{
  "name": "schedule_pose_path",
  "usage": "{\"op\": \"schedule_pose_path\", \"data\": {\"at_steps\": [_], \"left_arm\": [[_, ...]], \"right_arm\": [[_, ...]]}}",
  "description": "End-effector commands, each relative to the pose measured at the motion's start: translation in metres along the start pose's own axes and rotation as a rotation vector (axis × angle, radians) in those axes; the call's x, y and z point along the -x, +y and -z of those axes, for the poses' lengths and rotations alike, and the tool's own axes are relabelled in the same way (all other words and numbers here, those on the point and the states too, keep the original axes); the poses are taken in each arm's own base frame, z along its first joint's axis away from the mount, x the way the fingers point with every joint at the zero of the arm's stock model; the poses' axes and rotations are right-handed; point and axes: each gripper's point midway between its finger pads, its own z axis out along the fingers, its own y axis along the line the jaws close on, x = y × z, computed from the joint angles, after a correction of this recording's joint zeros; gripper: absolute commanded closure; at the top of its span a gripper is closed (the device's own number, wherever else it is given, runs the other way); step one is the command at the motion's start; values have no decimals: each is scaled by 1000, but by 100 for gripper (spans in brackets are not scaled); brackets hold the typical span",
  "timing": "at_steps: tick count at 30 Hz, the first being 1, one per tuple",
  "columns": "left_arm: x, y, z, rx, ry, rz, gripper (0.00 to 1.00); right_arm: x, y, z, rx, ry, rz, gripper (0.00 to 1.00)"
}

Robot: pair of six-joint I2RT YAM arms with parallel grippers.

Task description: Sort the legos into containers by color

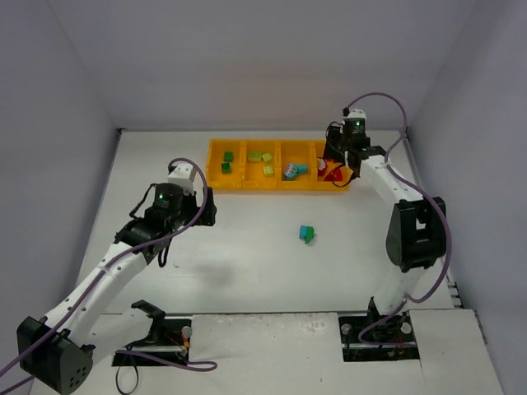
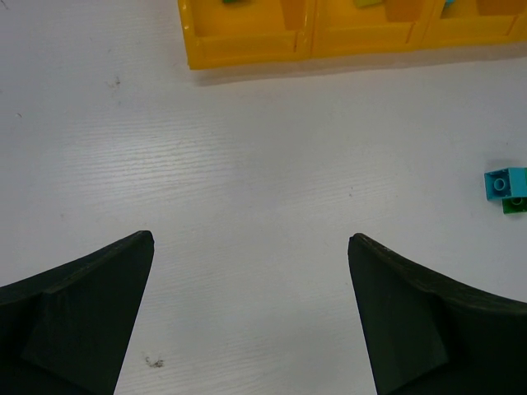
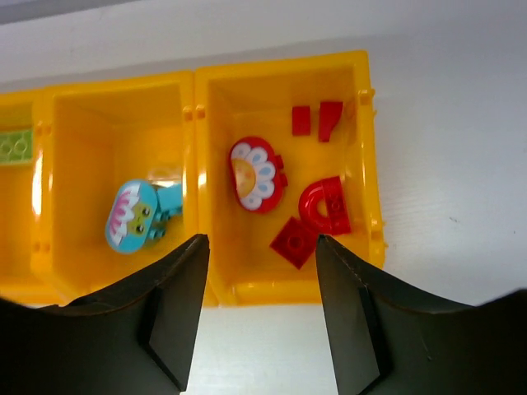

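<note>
The orange-yellow tray of containers (image 1: 244, 183) lies at the back of the table. Its compartments hold, left to right, dark green legos (image 1: 226, 162), lime legos (image 1: 267, 158), a teal piece (image 1: 294, 170) and red pieces (image 1: 333, 172). My right gripper (image 3: 262, 240) hangs open over the red compartment (image 3: 362, 90) with nothing between its fingers; below it lie a red flower piece (image 3: 257, 174), a red arch (image 3: 325, 206) and a red square (image 3: 294, 243). A teal brick (image 1: 305, 231) joined to a green one (image 2: 515, 204) sits mid-table. My left gripper (image 2: 250, 237) is open over bare table, left of that pair.
The teal compartment shows a teal flower-face piece (image 3: 132, 216), and a lime brick (image 3: 15, 146) shows at the left edge of the right wrist view. White walls close the table on three sides. The arm bases stand at the near edge.
</note>
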Motion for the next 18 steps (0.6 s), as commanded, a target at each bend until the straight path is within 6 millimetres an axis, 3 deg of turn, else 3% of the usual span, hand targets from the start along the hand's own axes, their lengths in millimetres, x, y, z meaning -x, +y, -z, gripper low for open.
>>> {"op": "schedule_pose_path", "data": {"at_steps": [1,2,4,5,6,8,9,11,13,14,15,16,18], "left_arm": [[26,-1,3,5,-82,8,3],[26,-1,3,6,-83,8,3],[27,-1,3,7,-81,5,3],[26,-1,2,7,-80,3,3],[27,0,2,10,-80,5,3],[27,0,2,8,-81,4,3],[26,0,1,8,-80,6,3],[25,-1,1,3,-80,11,3],[25,-1,0,0,-79,14,3],[24,-2,-1,-2,-75,15,3],[24,-3,-1,-6,-74,14,3],[23,-3,-2,-8,-71,15,3],[22,-4,-3,-14,-67,16,3]], "right_arm": [[45,19,58,115,-159,34,49],[21,17,59,122,-116,41,49],[11,21,80,148,-120,47,50],[-18,18,80,149,-66,51,51],[-29,20,85,162,-50,45,52],[-50,32,101,219,-24,47,53],[-75,32,107,233,22,49,53],[-105,49,117,281,80,58,53],[-137,51,126,287,132,37,52],[-150,57,130,300,154,33,51],[-145,62,136,317,134,18,49],[-172,55,135,298,188,9,40],[-182,58,139,305,197,-2,32]]}}
